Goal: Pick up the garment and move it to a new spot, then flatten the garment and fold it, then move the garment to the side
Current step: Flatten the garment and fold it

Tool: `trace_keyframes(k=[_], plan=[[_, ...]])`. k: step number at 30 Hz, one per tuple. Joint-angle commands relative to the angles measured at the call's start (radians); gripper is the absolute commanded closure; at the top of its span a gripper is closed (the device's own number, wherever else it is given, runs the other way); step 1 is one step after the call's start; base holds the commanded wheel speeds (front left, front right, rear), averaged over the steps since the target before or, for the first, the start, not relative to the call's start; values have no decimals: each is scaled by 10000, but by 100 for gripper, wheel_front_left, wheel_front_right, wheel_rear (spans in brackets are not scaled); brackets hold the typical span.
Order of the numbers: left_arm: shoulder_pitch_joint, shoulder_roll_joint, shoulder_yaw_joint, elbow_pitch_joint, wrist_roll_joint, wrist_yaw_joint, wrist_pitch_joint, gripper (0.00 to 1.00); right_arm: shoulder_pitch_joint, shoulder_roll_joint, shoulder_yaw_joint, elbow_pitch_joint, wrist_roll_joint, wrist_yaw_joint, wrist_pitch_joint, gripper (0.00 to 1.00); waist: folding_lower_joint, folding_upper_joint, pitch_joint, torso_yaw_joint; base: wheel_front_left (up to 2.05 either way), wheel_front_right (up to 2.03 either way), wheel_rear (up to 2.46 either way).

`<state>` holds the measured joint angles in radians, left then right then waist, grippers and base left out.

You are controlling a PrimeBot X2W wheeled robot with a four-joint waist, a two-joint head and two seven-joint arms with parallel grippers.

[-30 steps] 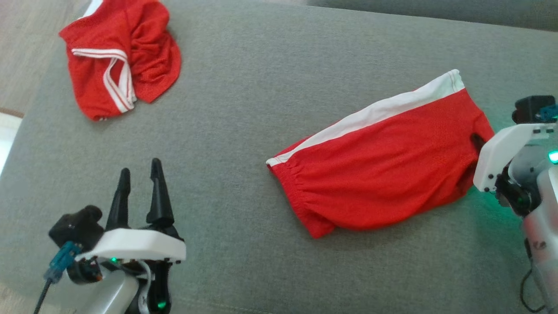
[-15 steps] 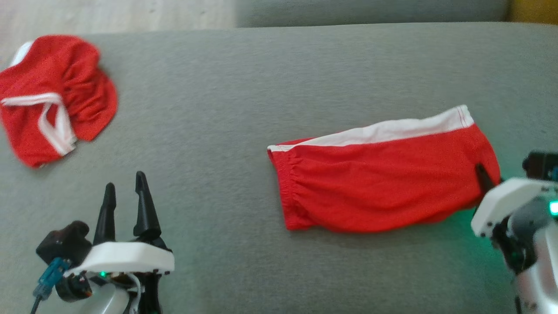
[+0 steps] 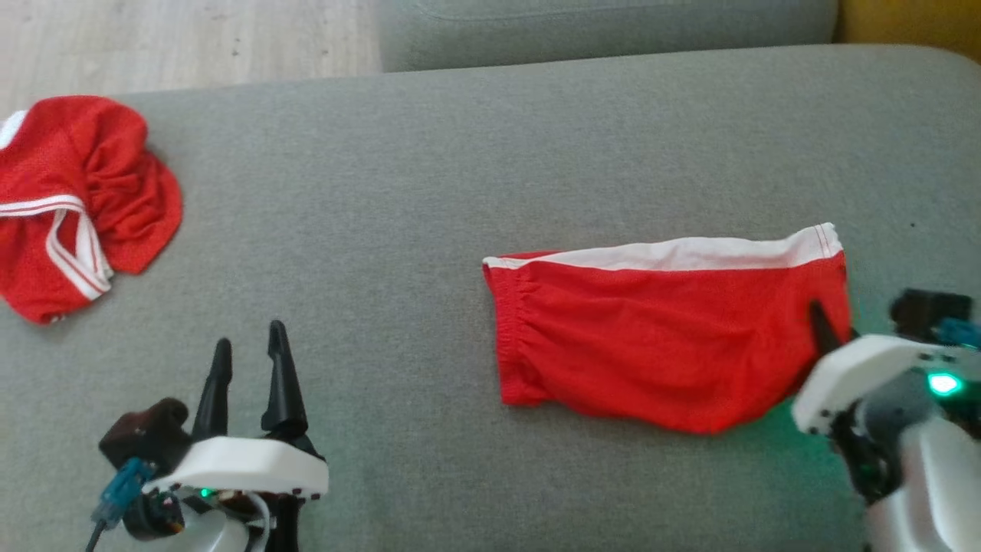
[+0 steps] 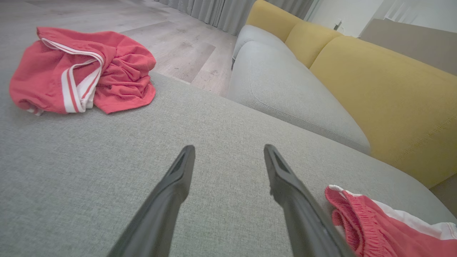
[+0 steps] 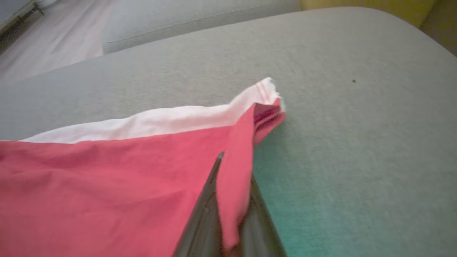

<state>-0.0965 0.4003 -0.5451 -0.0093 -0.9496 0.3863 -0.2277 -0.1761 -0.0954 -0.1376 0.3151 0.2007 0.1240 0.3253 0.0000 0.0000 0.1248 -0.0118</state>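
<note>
**Q:** Where is the garment (image 3: 659, 345)?
**A:** Red with a white band, it lies folded on the grey sofa cushion (image 3: 460, 192), right of centre. The right hand (image 3: 817, 314), fingers pinched together, grips its right edge.
**Q:** And the left hand (image 3: 249, 335)?
**A:** Spread wide and empty, over bare cushion. A crumpled red cloth (image 3: 77, 199) lies far left.
</note>
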Motion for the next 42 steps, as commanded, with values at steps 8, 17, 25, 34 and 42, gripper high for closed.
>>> trace_keyframes(k=[8, 17, 25, 34, 42], plan=[[-254, 3, 369, -250, 56, -12, -37, 0, -1399, 382, 2716, -839, 151, 67, -129, 100, 0, 0, -381, 650, 0, 0, 0], [-196, -83, 420, -274, 19, -24, -82, 0, -1861, 448, 5448, -217, 1177, 67, -121, 100, 0, 0, -360, 1159, 0, 0, 0], [-122, -104, 502, -197, 14, -55, -134, 0, -1931, 450, 6619, 716, 1335, 67, -397, 100, 0, 0, -374, 1289, 0, 0, 0], [4, -89, 456, -200, 30, -33, -124, 0, -1732, 451, 7224, 858, 1290, 67, -940, 0, 0, 0, -548, 1139, 0, 0, 0], [79, -139, 266, -210, 70, -5, -54, 0, -1471, 451, 6705, 566, 1041, 67, -1816, 0, 0, 0, -718, 1079, 0, 0, 0]])
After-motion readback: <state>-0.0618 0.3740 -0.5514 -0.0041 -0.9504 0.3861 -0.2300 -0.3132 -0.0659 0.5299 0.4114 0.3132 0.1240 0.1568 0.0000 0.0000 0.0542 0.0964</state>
